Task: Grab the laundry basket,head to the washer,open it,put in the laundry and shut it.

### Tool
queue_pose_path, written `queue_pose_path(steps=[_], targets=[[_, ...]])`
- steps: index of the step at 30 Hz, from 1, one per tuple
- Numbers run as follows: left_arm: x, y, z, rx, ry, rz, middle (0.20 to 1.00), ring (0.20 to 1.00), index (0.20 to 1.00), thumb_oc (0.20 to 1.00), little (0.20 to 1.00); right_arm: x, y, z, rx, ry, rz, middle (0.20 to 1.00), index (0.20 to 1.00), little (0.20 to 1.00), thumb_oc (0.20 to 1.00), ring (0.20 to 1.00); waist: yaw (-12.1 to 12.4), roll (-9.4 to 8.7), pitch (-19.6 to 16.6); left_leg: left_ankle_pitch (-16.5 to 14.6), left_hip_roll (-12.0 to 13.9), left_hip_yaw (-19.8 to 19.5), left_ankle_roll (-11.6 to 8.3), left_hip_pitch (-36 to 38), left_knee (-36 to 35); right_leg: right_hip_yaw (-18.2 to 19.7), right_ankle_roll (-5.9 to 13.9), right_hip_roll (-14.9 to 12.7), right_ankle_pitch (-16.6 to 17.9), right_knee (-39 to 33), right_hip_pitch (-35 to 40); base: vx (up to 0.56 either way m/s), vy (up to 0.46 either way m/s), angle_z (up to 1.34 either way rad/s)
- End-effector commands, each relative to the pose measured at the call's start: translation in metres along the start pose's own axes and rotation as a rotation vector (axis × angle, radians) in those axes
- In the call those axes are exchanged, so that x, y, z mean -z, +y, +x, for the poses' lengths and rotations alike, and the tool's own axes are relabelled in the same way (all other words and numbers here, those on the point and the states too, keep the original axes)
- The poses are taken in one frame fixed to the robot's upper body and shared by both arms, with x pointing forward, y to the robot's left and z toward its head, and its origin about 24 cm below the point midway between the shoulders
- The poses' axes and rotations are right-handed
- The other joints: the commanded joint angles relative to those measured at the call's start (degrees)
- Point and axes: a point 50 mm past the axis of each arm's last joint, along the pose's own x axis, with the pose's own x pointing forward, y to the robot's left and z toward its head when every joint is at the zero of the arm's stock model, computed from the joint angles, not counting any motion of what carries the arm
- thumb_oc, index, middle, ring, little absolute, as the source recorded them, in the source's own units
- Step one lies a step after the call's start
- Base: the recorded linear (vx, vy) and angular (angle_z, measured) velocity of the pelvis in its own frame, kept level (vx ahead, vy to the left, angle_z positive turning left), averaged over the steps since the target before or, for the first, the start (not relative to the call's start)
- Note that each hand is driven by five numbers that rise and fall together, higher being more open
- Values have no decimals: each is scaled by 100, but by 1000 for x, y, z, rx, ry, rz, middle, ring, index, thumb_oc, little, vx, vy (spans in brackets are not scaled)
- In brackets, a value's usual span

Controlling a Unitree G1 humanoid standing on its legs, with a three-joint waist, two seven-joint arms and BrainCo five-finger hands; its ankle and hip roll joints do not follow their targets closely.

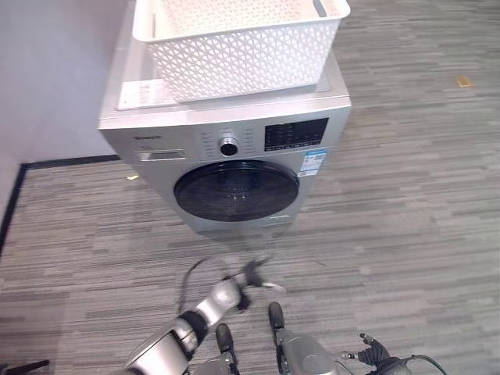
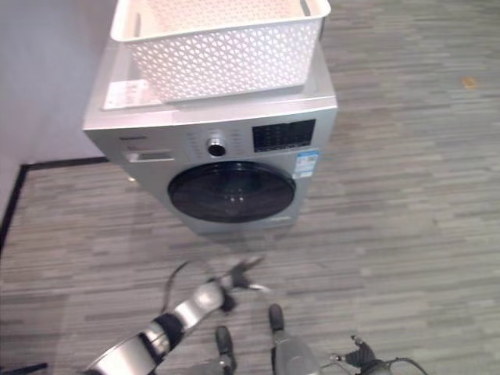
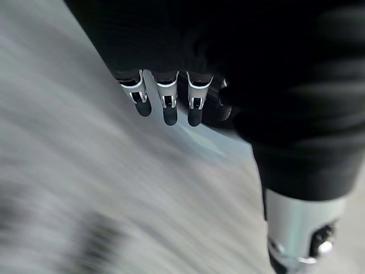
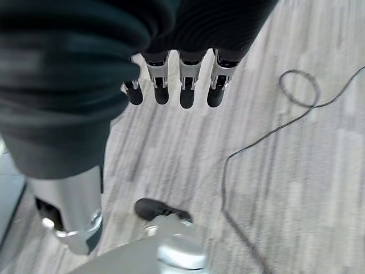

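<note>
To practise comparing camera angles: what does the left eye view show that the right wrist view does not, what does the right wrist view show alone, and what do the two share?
Left eye view alone: the silver washer with its round door closed, the white laundry basket on top of it, and the left robot hand raised low in front of the washer. Right wrist view alone: a close view of the right robot hand, fingers straight and holding nothing, pointing down at the floor. Shared: the grey striped floor and the right robot hand itself.
</note>
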Motion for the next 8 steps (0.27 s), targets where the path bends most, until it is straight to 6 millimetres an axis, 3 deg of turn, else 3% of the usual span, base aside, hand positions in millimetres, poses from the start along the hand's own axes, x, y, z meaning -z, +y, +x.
queue_pose_path(steps=[1,3,4,5,8], targets=[[-34,-2,9,-11,-77,135,1000,1000,1000,1000,1000,14,-3,-3,1,43,43,1000,1000,1000,1000,1000,11,-363,-367,566,6,-33,-100,-555,-89,8,372,-224,-59,129,35,25,67,-1],[9,10,1,-59,73,25,1000,1000,1000,1000,1000,9,-1,-2,-11,34,45,1000,1000,1000,1000,1000,67,-353,-459,518,-12,-16,-107,-476,-89,-19,408,-269,-11,83,111,13,56,2],[9,10,1,-59,73,25,1000,1000,1000,1000,1000,9,-1,-2,-11,34,44,1000,1000,1000,1000,1000,65,-351,-470,528,-11,-18,-108,-495,-89,-21,406,-267,-1,80,94,15,72,4],[41,15,-10,-93,162,-89,1000,1000,1000,1000,1000,9,2,-1,-27,40,43,1000,1000,1000,1000,1000,130,-355,-628,486,-35,-27,-111,-444,-89,-28,449,-317,68,20,144,1,63,4],[78,14,-27,-139,248,-235,1000,1000,1000,1000,1000,14,13,-3,-59,69,58,1000,1000,1000,1000,1000,281,-397,-825,422,-71,-51,-93,-324,-89,-65,489,-378,110,-66,281,6,55,-5]])
